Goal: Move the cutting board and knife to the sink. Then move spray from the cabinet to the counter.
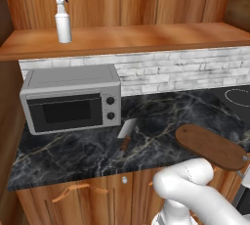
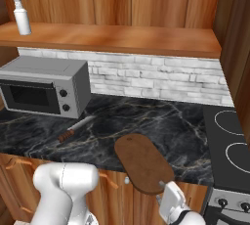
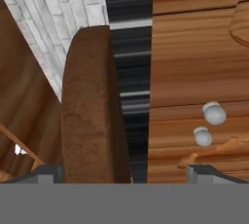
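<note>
The long brown wooden cutting board [image 2: 143,163] with rounded ends lies flat on the black marble-look counter [image 2: 161,116], its near end overhanging the front edge; the white arm reaches low in front of the cupboards, its gripper [image 2: 166,203] just below that end; the fingers [image 3: 46,174] stand wide apart, holding nothing, with the board's end between them.

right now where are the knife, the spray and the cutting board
knife [image 1: 126,136], left base view, where blade meets handle
spray [image 1: 63,23], left base view, white body
cutting board [image 2: 143,163], right base view, middle of top face
</note>
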### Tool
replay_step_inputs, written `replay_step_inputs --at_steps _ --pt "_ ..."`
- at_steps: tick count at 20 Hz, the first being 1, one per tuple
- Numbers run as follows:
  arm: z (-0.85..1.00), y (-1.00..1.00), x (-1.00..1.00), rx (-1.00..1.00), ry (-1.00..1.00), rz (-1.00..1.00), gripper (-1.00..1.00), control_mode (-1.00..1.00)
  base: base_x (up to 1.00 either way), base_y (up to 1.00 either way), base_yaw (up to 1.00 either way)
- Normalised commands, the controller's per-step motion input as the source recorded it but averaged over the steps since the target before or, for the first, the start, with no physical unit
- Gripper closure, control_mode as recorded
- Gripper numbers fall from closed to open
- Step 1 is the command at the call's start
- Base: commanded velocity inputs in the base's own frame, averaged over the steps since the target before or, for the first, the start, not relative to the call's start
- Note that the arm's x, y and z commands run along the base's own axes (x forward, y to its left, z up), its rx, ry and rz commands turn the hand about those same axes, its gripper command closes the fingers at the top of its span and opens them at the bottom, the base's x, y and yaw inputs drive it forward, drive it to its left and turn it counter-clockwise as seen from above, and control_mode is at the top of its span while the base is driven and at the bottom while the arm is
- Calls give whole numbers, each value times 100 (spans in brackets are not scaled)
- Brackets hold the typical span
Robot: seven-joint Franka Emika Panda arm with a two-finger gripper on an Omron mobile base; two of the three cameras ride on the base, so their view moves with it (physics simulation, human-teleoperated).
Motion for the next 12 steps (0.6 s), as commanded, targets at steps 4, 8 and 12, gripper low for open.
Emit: replay_step_inputs --at_steps 4,8,12 --pt "0 3 5 -2 -9 0 -100 -100 0 0 0" --pt "0 5 3 -4 -8 0 -100 -100 0 0 0" --pt "0 7 3 -5 -5 0 -100 -100 0 0 0"
